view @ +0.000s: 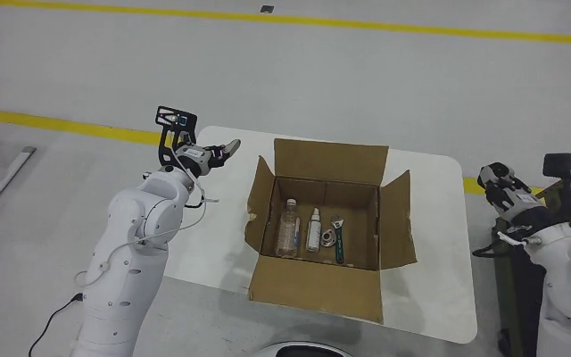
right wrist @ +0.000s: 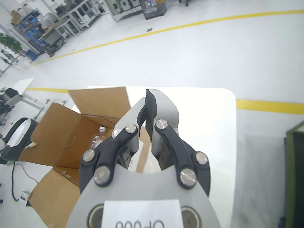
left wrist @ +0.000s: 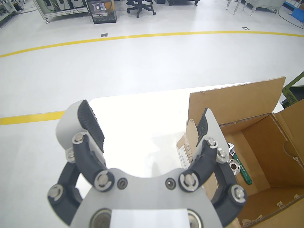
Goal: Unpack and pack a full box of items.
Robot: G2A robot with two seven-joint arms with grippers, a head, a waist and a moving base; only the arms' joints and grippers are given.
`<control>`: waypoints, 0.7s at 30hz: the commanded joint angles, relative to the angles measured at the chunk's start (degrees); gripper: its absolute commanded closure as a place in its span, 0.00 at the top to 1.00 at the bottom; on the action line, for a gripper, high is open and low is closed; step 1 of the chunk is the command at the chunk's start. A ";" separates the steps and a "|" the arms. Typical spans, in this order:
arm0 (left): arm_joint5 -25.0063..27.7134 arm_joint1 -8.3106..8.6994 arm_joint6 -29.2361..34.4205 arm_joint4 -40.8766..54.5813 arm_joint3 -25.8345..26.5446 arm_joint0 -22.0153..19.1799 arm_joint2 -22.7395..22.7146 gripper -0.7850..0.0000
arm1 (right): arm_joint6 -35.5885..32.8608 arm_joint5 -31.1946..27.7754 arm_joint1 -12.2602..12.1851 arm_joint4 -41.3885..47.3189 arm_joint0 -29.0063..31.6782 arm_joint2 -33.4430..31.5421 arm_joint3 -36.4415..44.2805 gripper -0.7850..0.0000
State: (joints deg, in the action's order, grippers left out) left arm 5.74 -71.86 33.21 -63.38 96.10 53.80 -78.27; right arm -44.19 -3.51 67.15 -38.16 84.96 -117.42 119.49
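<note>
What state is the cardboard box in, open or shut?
Open: the cardboard box has its flaps spread outward, with a wrench visible inside.

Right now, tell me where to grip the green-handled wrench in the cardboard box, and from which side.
Probably its slim green handle, from straight above: the green-handled metal wrench lies flat on the floor of the open brown cardboard box, and a small silver fitting crowds its head.

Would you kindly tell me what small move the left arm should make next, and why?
Probably move the left hand over the cardboard box and lower it toward the clear plastic bottle. The hand is open and empty, beside the box's side flap, and that bottle lies nearest it among the items inside; nothing seems unpacked yet.
</note>
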 commanded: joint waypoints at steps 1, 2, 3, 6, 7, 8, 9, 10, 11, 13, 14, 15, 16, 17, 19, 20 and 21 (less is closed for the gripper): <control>0.00 0.00 0.00 0.00 0.00 0.00 0.00 1.00 | 0.35 -0.50 0.07 0.54 3.13 -1.39 -0.99 0.00; 0.00 0.00 0.00 0.00 0.00 0.00 0.00 1.00 | 0.38 -0.87 0.11 0.60 4.43 -1.42 -1.90 0.00; 0.00 0.00 0.00 0.00 0.00 0.00 0.00 1.00 | 0.48 -1.35 0.13 0.41 5.43 -1.13 -2.36 0.00; 0.00 0.00 0.00 0.00 0.00 0.00 0.00 1.00 | 0.48 -2.27 0.28 0.63 7.56 1.99 -3.55 0.00; 0.00 0.00 0.00 0.00 0.00 0.00 0.00 1.00 | 0.48 -2.59 0.34 0.97 7.95 3.55 -3.75 0.00; 0.00 0.00 0.00 0.00 0.00 0.00 0.00 1.00 | 0.63 -2.66 0.36 0.26 8.15 4.84 -3.96 0.00; 0.00 0.00 0.00 0.00 0.00 0.00 0.00 1.00 | 0.82 -2.70 0.45 0.88 8.14 6.63 -4.22 0.00; 0.00 0.00 0.00 0.00 0.00 0.00 0.00 1.00 | 0.89 -3.01 0.50 1.27 7.98 8.33 -4.53 0.00; 0.00 0.00 0.00 0.00 0.00 0.00 0.00 1.00 | 0.96 -3.18 0.52 0.82 7.61 9.92 -4.81 0.00; 0.00 0.00 0.00 0.00 0.00 0.00 0.00 1.00 | 0.97 -3.77 0.62 2.08 6.47 13.29 -5.19 0.00; 0.00 0.00 0.00 0.00 0.00 0.00 0.00 1.00 | 0.86 -4.06 0.58 0.73 5.90 14.67 -5.03 0.00; 0.00 0.00 0.00 0.00 0.00 0.00 0.00 1.00 | 1.04 -3.96 0.61 0.73 5.32 15.97 -5.03 0.00; 0.00 0.00 0.00 0.00 0.00 0.00 0.00 1.00 | 1.22 -3.78 0.67 1.41 4.71 17.11 -5.15 0.00; 0.00 0.00 0.00 0.00 0.00 0.00 0.00 1.00 | 0.65 -4.28 0.67 1.71 4.14 18.47 -5.01 0.00; 0.00 0.00 0.00 0.00 0.00 0.00 0.00 1.00 | -0.63 -4.96 0.58 0.36 3.00 20.82 -4.86 0.00; 0.00 0.00 0.00 0.00 0.00 0.00 0.00 1.00 | -1.27 -5.51 0.56 -0.01 2.52 22.12 -4.74 0.00; 0.00 0.00 0.00 0.00 0.00 0.00 0.00 1.00 | -1.94 -6.02 0.52 -0.67 2.06 23.28 -4.82 0.00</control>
State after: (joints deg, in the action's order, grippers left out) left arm 5.74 -71.86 33.21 -63.38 96.10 53.80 -78.27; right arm -45.29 -8.93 67.71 -37.98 87.58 -95.64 114.70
